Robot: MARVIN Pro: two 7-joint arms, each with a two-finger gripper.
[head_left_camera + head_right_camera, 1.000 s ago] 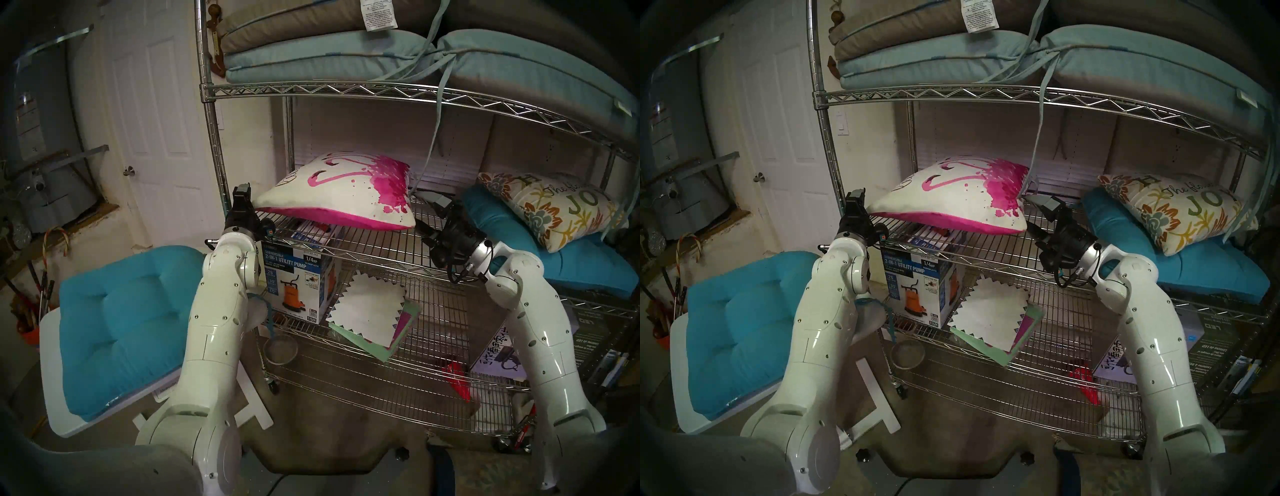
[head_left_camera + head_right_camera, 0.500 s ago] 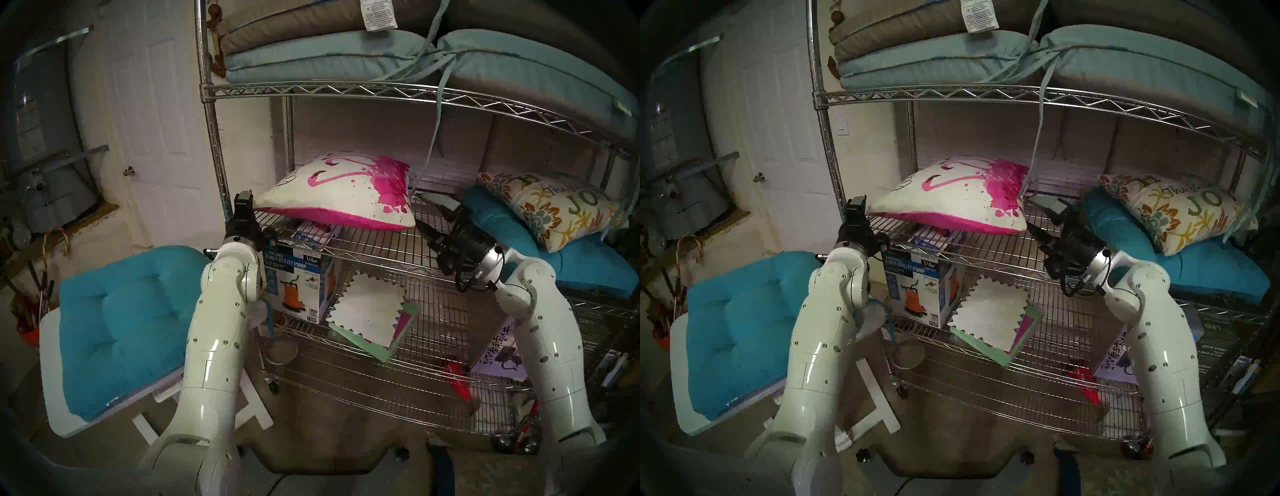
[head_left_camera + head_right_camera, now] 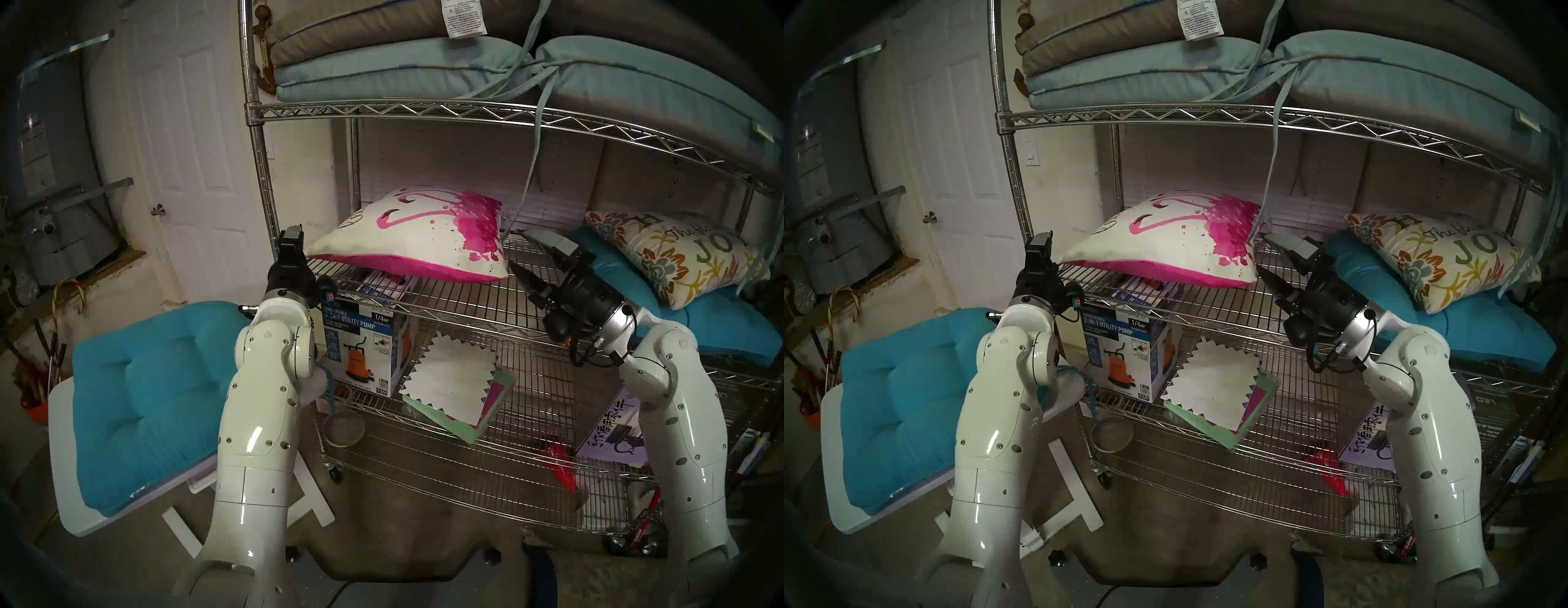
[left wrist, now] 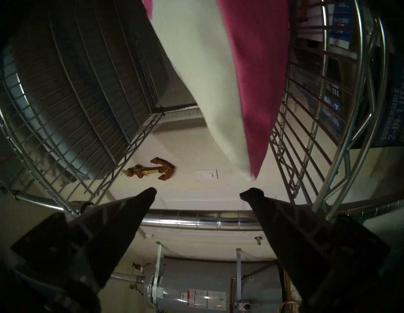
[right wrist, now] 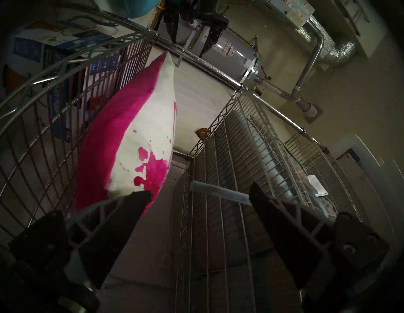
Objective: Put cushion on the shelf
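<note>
cushion (image 3: pixel 407 235) on shelf (image 3: pixel 466 305) edge, grippers prob. clear

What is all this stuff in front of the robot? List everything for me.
flamingo cushion: one, white and pink, middle tier of shelf
seat cushion: one, teal, on white folding table
floral pillow: one, on teal cushion, shelf's right
flat cushions: several, pale blue and grey, top tier
pump box: one, blue, lower tier
door: one, white
left gripper: open, empty
right gripper: open, empty
</note>
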